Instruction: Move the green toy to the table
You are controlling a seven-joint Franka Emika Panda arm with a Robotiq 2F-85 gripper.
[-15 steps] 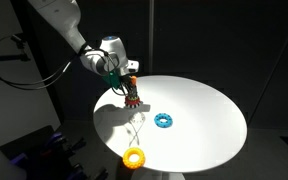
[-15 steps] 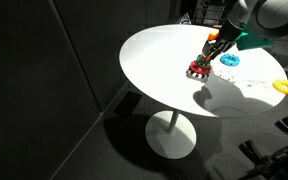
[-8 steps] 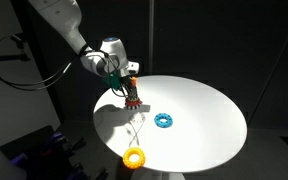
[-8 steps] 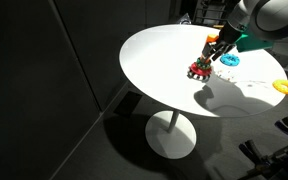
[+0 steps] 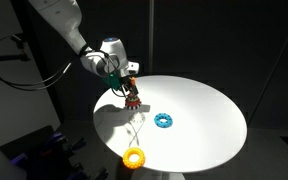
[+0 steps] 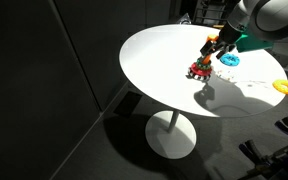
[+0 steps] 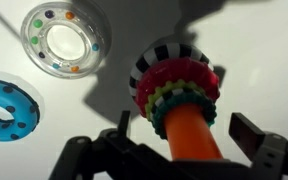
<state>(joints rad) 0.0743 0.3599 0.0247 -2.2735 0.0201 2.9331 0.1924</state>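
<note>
A ring stacker stands on the round white table. Its orange post carries a striped ring, a red ring, a light green ring and, nearest the camera, the green toy, a teal-green ring. In both exterior views the stack sits well in from the table's edge under the arm. My gripper is open. Its fingers stand on either side of the post, with a gap on each side.
A blue ring lies flat on the table. A clear ring with coloured beads lies beside it. A yellow ring lies near the table's rim. Dark surroundings lie beyond the table.
The jaws have opened and let go of the stack. The arm and the stack have barely moved.
</note>
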